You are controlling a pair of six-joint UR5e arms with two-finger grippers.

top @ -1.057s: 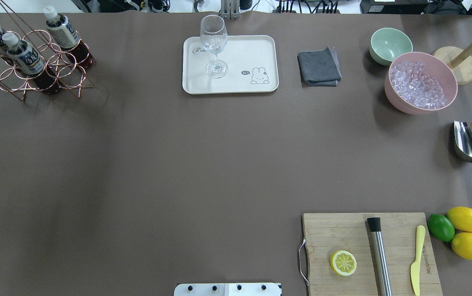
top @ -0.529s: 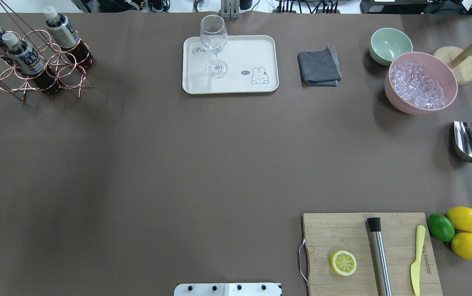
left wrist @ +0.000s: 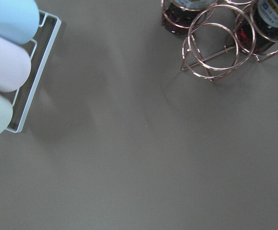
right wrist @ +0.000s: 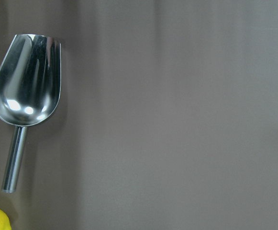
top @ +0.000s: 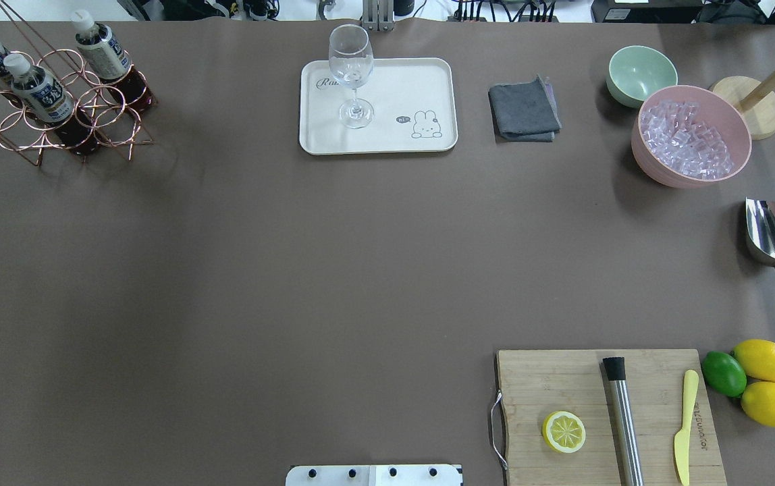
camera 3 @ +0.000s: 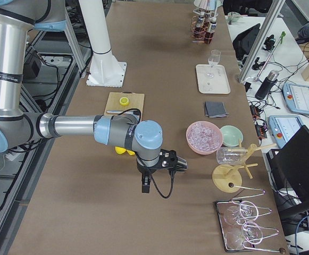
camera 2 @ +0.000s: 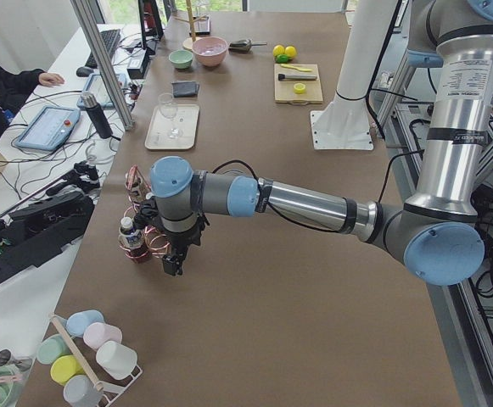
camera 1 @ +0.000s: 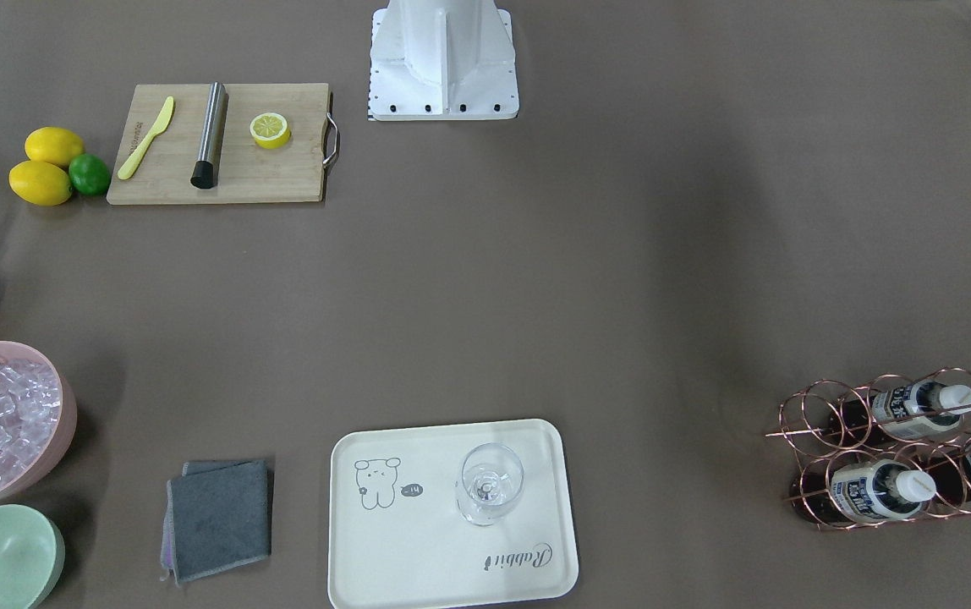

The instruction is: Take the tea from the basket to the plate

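Brown tabletop (top: 293, 270): clear bottles of dark tea (top: 40, 91) stand upright, steadied by a rose-gold wire basket (top: 111, 125), upper left. My left gripper (camera 2: 172, 264) hovers beside; its opening I cannot tell.

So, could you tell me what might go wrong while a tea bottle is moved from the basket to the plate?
1. The bottles stand inside the wire rings of the basket. A lift that is not straight up could catch a ring and drag or tip the basket.
2. A glass stands on the plate. Setting a bottle down close to it could knock it over; the bare side by the drawing looks safer.
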